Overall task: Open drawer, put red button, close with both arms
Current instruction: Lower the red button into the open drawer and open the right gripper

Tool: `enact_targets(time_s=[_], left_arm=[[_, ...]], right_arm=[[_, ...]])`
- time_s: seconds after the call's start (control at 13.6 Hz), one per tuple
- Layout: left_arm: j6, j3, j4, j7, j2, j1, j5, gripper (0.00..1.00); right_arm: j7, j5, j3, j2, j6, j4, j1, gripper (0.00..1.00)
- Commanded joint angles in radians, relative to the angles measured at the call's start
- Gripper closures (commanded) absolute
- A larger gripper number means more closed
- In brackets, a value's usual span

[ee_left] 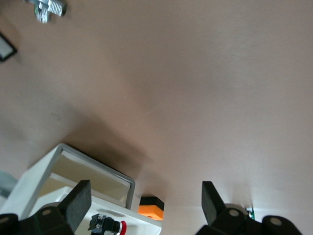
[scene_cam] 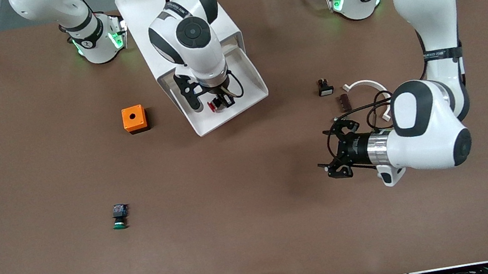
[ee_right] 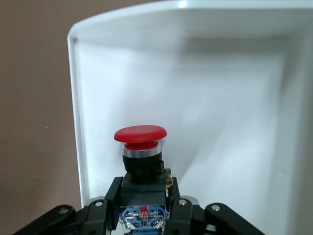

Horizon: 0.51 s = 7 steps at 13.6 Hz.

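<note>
the right gripper (scene_cam: 218, 104) hung over the pulled-out drawer (scene_cam: 250, 88), clamped on the red button (ee_right: 141, 147) (round red mushroom cap, silver ring, black body, blue end between the fingers). toward the left arm's end, the left gripper (scene_cam: 336, 159) hovered over bare table (scene_cam: 256, 213), jaws spread wide, holding nothing.

Brown tabletop (scene_cam: 259, 232) fills the front view. White cabinet (scene_cam: 156, 18) at top centre, its drawer (scene_cam: 255, 81) pulled out. Orange box (scene_cam: 134, 119) with a round hole at centre-left beside the cabinet. Green-capped button (scene_cam: 119, 216) at lower left. Small black switch (scene_cam: 325, 87) with a white face, dark brown block (scene_cam: 344, 102) and white curved piece (scene_cam: 365, 84) at centre-right. Both arm bases along the top edge.
</note>
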Motion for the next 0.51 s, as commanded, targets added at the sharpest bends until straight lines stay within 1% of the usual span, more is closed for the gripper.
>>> enact_targets(time_s=[0.0,0.07,0.15,0.22,0.29,0.37,0.44], left_arm=[[0.005,0.011,-0.015,0.136,-0.055,-0.007,0.088,0.01],[0.007,0.009,-0.016,0.15,-0.074,-0.009,0.129,0.01],[0.005,0.006,-0.015,0.165,-0.082,-0.009,0.169,0.01],[0.005,0.005,-0.016,0.188,-0.088,-0.013,0.2,0.01],[0.005,0.003,-0.019,0.227,-0.103,-0.021,0.246,0.01],[0.007,-0.003,-0.022,0.269,-0.118,-0.041,0.316,0.01],[0.008,-0.005,-0.022,0.288,-0.117,-0.064,0.352,0.01]], right_arm=[[0.037,-0.002,-0.013,0.001,0.01,-0.003,0.026,1.0],[0.038,-0.002,-0.013,0.001,0.009,-0.003,0.028,0.99],[0.037,-0.002,-0.013,0.0,0.001,0.0,0.031,0.76],[0.037,-0.002,-0.013,0.0,0.0,0.0,0.031,0.26],[0.038,-0.002,-0.013,0.0,-0.003,0.005,0.034,0.01],[0.031,-0.002,-0.013,-0.002,-0.005,0.014,0.029,0.0],[0.016,-0.007,-0.016,-0.002,-0.008,0.032,0.019,0.0]])
